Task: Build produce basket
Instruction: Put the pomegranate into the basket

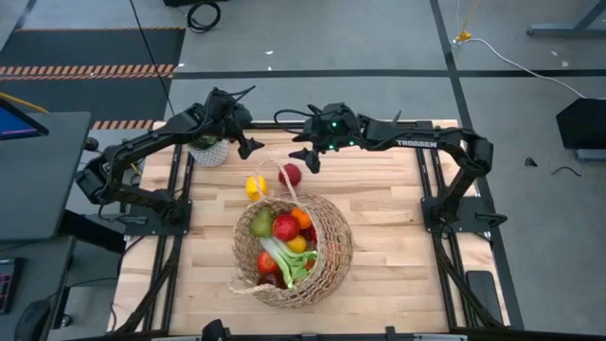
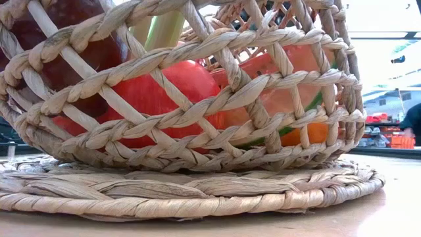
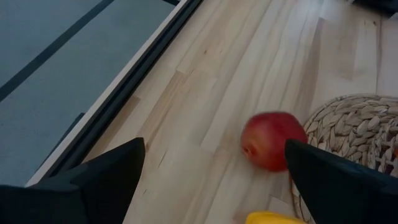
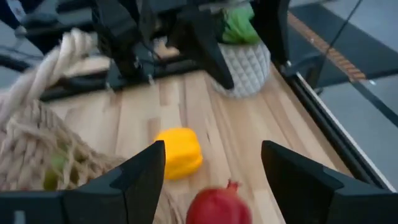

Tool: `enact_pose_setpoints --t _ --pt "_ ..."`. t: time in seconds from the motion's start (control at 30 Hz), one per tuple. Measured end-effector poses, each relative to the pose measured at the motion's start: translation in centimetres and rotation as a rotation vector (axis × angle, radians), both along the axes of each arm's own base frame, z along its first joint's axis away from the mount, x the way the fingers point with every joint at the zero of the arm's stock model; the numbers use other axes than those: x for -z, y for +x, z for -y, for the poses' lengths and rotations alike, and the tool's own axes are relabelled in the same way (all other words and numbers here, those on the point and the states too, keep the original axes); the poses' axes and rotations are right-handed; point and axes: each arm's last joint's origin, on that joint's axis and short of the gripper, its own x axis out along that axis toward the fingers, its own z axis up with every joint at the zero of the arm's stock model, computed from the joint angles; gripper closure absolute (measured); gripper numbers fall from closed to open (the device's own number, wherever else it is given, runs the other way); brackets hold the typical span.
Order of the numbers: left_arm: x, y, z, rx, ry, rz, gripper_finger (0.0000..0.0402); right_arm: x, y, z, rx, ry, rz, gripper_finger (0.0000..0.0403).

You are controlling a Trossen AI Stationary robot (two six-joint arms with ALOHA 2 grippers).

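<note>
Right up against the low camera, filling most of the frame: basket point(image 2: 197, 118), woven strands wide apart, red fruit and something orange showing through the gaps, flat woven base resting on the table point(image 2: 401, 204).

From overhead, basket point(image 1: 327, 251) sitting just below the centre of the frame on the wooden table point(image 1: 398, 246), thin handle arcing up toward the top of the picture. Packed inside: green pear point(image 1: 261, 224) at upper left, red apple point(image 1: 285, 227) beside it, orange point(image 1: 301, 218) at upper right, leek point(image 1: 284, 260) running diagonally across the middle.

Just above the basket rim, still out on the bare wood: a yellow piece point(image 1: 256, 186) to the left, a loose red apple point(image 1: 291, 175) to its right, near each other, both close to the handle.

Higher up, two grippers over the far part of the table. Left gripper point(image 1: 248, 147) upper left of centre, fingers spread wide and holding nothing; in its wrist picture, loose red apple point(image 3: 272, 140) lying on the wood between the dark fingers point(image 3: 106, 174), touching neither, basket edge at right. Right gripper point(image 1: 308, 156) just right of that, above the loose apple, also spread and empty; wrist picture showing the red apple point(image 4: 217, 208) low in the gap and the yellow piece point(image 4: 180, 152) beyond it.

Farthest back, at the upper left, a potted plant point(image 1: 208, 150) in a white pot, under the left arm.
</note>
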Motion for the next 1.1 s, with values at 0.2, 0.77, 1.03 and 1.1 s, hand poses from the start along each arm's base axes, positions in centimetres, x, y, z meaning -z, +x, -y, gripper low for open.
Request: enact_pose_setpoints --t 0.2,0.77,1.03,1.1 --pt "0.2 0.0 -0.1 -0.038 -0.028 -0.008 0.001 1.4 -0.1 0.1 0.03 -0.013 -0.107 0.0135" --pt "3.3 1.0 -1.3 -0.134 -0.085 -0.142 0.001 10.5 2.5 2.6 -0.005 -0.076 -0.345 0.0029" --pt "4.2 1.1 -1.4 -0.133 -0.117 -0.18 0.001 11.6 2.2 3.9 0.063 -0.086 -0.378 0.0017" --pt "4.2 1.1 -1.4 -0.133 -0.12 -0.184 0.001 12.6 2.1 4.1 0.061 -0.069 -0.408 0.002"
